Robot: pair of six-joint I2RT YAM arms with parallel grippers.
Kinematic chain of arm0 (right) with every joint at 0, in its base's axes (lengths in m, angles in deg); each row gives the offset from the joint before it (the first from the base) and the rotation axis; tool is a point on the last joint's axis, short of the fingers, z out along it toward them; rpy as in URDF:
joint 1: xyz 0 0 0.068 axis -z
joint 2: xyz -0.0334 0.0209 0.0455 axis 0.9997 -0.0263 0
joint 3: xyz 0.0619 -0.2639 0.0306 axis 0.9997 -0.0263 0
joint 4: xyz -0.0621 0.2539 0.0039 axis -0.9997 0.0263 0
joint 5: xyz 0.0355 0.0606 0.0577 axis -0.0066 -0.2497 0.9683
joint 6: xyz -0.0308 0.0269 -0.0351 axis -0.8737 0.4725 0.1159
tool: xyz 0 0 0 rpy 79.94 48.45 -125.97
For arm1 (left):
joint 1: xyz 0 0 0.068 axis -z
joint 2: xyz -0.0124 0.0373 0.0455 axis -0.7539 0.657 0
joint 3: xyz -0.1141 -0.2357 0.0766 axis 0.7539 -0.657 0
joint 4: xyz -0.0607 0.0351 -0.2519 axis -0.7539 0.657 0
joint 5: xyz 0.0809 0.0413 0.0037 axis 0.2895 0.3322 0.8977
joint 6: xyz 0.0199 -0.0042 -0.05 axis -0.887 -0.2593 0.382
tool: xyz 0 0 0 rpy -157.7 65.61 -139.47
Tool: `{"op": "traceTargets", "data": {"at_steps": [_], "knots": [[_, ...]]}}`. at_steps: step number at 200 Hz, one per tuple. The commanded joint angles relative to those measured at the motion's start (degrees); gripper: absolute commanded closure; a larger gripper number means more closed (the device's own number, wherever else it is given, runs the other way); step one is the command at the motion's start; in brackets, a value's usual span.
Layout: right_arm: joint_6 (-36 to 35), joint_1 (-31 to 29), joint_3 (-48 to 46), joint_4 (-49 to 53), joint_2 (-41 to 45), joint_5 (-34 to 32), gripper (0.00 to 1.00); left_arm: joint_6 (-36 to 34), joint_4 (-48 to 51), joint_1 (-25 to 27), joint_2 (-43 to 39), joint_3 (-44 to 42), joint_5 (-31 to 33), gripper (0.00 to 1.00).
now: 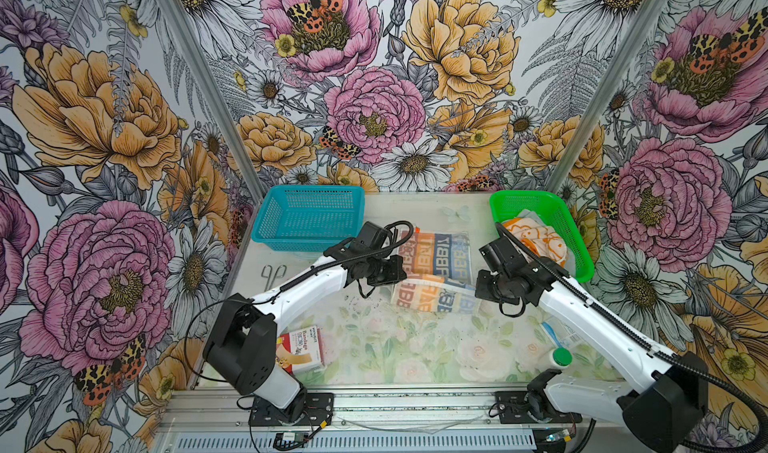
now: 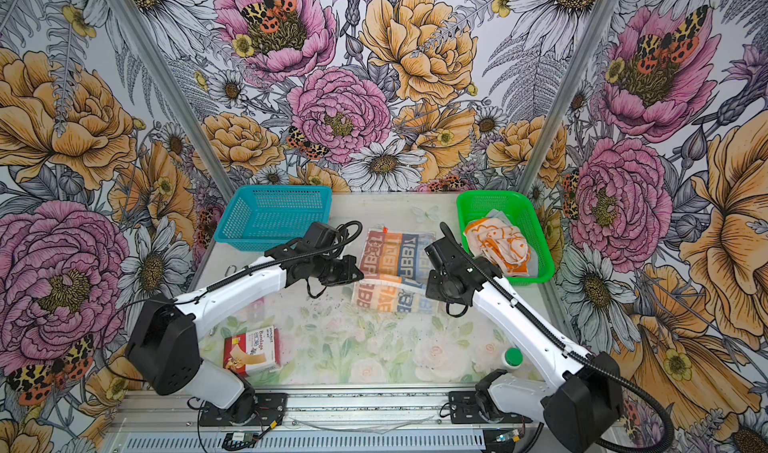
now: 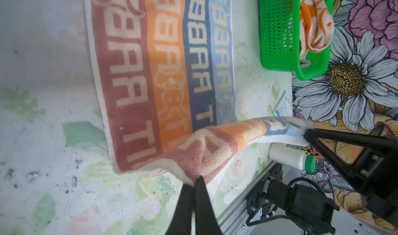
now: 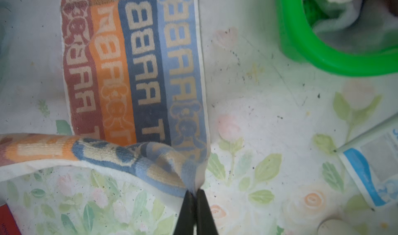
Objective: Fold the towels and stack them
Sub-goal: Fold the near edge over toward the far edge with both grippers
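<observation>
The cream towel with "RABBIT" lettering lies spread at mid-table in both top views. Its near edge is raised off the table and curls over. My left gripper is shut on the brown-striped corner of that edge. My right gripper is shut on the light-blue corner, and it also shows in the left wrist view as black fingers at the far end of the raised edge. The white towel with orange line drawings sits crumpled in the green basket, on a pale grey cloth.
A blue basket stands at the back left. Metal tongs lie by the left edge, and a red-and-white bandage box at the front left. A white bottle with a green cap and a blue-and-white packet lie at the front right.
</observation>
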Motion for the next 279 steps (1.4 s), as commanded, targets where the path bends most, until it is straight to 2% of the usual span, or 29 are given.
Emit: {"op": "traceTargets", "data": {"at_steps": [1, 46, 89, 146, 198, 200, 211, 227, 233, 259, 279], "knots": [[-9.8, 4.9, 6.3, -4.9, -6.4, 3.4, 1.00, -5.6, 1.9, -2.8, 6.4, 8.8, -1.7, 1.00], [-15.7, 12.0, 17.2, -7.7, -22.0, 6.5, 1.00, -7.8, 5.0, -6.7, 21.8, 25.4, -1.7, 1.00], [-18.5, 15.0, 24.9, -10.0, -34.8, 10.2, 1.00, -8.9, 8.9, -8.2, 33.1, 37.5, -0.4, 1.00], [-20.9, 15.7, 32.5, -10.3, -44.2, 11.6, 1.00, -8.7, 9.2, -8.4, 35.0, 39.4, 3.2, 1.00], [-22.5, 16.5, 37.4, -10.3, -48.7, 10.2, 1.00, -6.5, 9.2, -8.1, 39.1, 44.4, 6.5, 1.00], [-22.6, 16.6, 37.6, -10.3, -48.8, 10.2, 0.96, -6.4, 9.2, -8.1, 39.4, 44.7, 6.5, 0.99], [-22.7, 17.0, 38.5, -10.3, -49.6, 10.9, 0.71, -5.5, 9.2, -8.1, 41.0, 46.6, 5.9, 0.81], [-23.6, 17.2, 39.3, -10.3, -49.9, 11.1, 0.46, -4.7, 9.1, -8.1, 42.7, 49.3, 6.4, 0.73], [-24.1, 17.2, 39.3, -10.4, -49.4, 10.7, 0.40, -4.8, 9.1, -8.0, 43.0, 50.3, 6.9, 0.70], [-26.2, 16.3, 36.7, -11.2, -43.5, 11.3, 0.34, -8.7, 9.3, -7.2, 41.4, 53.7, 9.2, 0.66], [-25.5, 14.3, 30.5, -11.3, -34.9, 10.9, 0.33, -11.6, 9.8, -7.2, 34.7, 48.5, 14.2, 0.63]]}}
